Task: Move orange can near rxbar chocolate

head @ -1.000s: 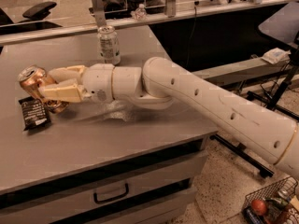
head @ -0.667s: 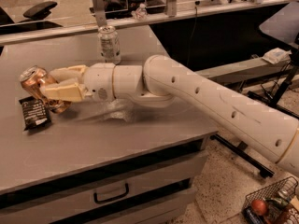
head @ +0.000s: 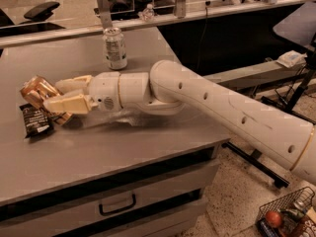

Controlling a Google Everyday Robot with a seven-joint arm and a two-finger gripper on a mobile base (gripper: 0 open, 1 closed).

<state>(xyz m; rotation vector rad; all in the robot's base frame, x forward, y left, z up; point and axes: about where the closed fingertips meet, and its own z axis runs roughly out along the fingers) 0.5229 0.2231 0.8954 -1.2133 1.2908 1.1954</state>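
The orange can is shiny orange-gold and lies tilted at the left of the grey table. My gripper reaches in from the right, its two cream fingers on either side of the can and opening. The rxbar chocolate, a flat black wrapper with white print, lies on the table just below and left of the can, close to the lower finger. The can's lower part is hidden behind the finger.
A silver-white can with dark print stands upright at the back of the table. My white arm stretches across the table's right half. A drawer with a handle is under the table front. A wire basket sits on the floor at lower right.
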